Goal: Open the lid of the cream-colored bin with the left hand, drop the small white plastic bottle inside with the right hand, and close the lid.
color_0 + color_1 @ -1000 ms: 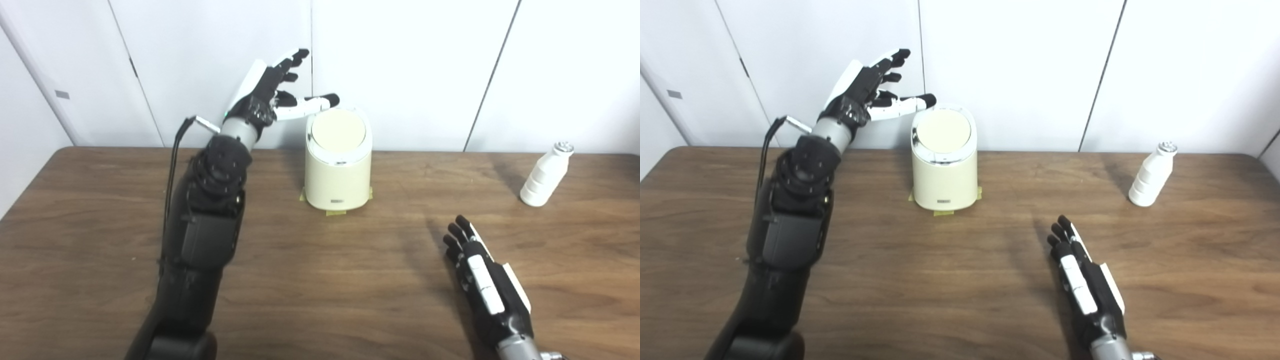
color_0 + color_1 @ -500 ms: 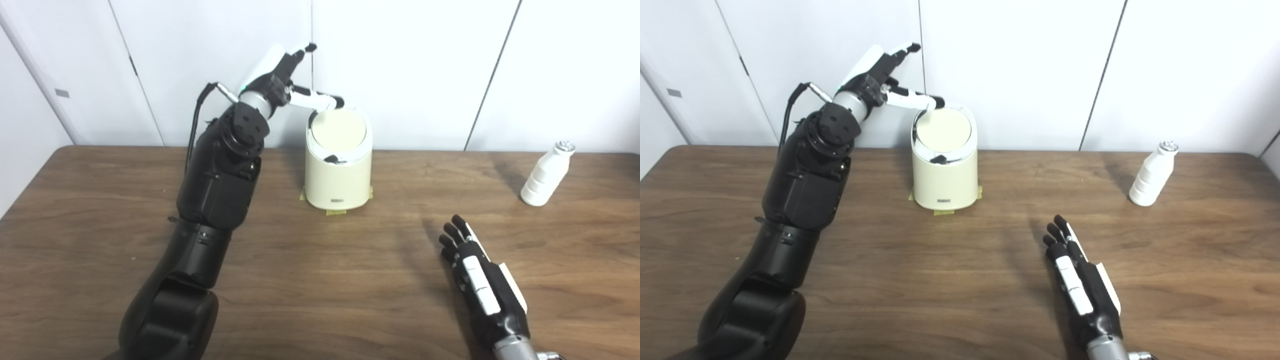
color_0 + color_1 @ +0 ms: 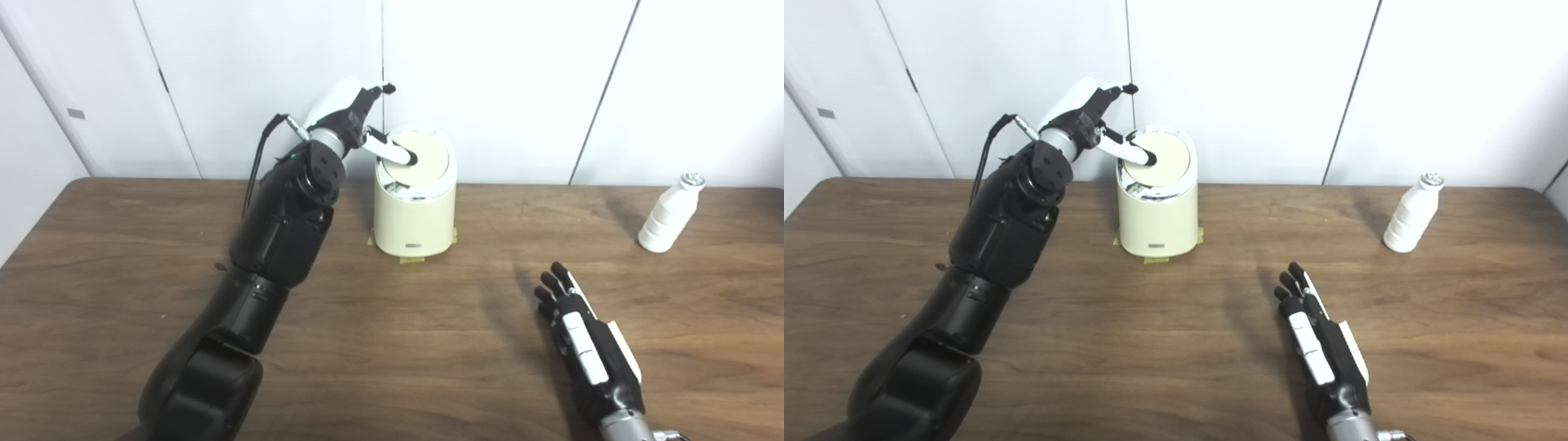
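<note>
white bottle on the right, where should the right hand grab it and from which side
Probably around the ribbed lower body of the small white bottle, below the narrower neck, coming in from its near left side. It stands upright and alone on the table, and the right hand lies open on that side, fingers pointing away.

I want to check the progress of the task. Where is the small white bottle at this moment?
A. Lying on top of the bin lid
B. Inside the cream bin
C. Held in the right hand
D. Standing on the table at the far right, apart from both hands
D: the small white bottle stands upright on the table at the far right, while the right hand lies flat and holds nothing.
</note>
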Controlling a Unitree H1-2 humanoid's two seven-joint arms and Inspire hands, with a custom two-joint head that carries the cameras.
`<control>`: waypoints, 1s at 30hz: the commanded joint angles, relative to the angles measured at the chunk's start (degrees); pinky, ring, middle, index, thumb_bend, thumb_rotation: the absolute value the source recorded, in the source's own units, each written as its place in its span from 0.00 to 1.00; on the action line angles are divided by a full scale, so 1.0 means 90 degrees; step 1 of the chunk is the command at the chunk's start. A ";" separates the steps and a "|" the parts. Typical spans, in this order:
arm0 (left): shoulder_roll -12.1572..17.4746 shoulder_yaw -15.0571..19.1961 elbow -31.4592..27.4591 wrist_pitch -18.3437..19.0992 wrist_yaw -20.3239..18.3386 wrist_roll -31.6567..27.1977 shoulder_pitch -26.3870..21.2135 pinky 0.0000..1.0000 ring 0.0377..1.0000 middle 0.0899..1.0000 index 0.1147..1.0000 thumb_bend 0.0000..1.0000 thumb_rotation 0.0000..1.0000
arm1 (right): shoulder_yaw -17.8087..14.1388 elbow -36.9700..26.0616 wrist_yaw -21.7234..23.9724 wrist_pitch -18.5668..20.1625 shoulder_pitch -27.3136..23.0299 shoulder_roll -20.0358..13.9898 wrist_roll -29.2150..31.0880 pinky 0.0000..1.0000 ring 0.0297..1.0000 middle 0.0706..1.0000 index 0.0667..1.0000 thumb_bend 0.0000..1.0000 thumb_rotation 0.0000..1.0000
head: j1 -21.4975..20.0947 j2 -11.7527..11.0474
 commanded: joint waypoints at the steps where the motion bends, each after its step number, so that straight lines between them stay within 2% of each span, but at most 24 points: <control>1: 0.0033 -0.0048 -0.0040 -0.0082 0.0268 -0.0030 -0.0280 0.73 0.92 0.98 0.93 0.88 0.17 | 0.0099 -0.0321 -0.0031 -0.0114 0.0808 0.0105 -0.0003 0.97 0.95 0.96 0.97 0.54 0.78 | -0.0002 0.0025; 4: 0.0029 -0.0114 0.0000 -0.0047 0.0288 -0.0120 -0.0228 0.76 0.94 0.99 0.94 0.87 0.14 | 0.0103 -0.0362 -0.0039 -0.0062 0.0822 0.0118 0.0017 0.96 0.95 0.95 0.96 0.53 0.78 | -0.0004 0.0034; 18: 0.0201 -0.0464 0.0121 -0.0114 0.0298 -0.0167 -0.0129 0.74 0.92 0.97 0.94 0.89 0.14 | 0.0091 -0.0380 -0.0061 -0.0136 0.0820 0.0124 0.0045 0.97 0.94 0.96 0.96 0.54 0.79 | -0.0052 0.0091; 25: 0.0405 -0.1060 0.0176 -0.0323 0.0440 0.0268 -0.0327 0.73 0.88 0.93 0.93 0.91 0.09 | 0.0134 -0.0378 -0.0098 -0.0091 0.0807 0.0166 0.0030 0.96 0.94 0.96 0.96 0.52 0.78 | -0.0065 0.0093; 30: 0.0572 -0.1464 0.0243 -0.0523 0.0408 0.0547 -0.0551 0.82 0.92 0.96 0.94 0.90 0.02 | 0.0208 -0.0371 -0.0107 -0.0069 0.0799 0.0154 0.0002 0.97 0.95 0.96 0.97 0.53 0.78 | -0.0088 0.0098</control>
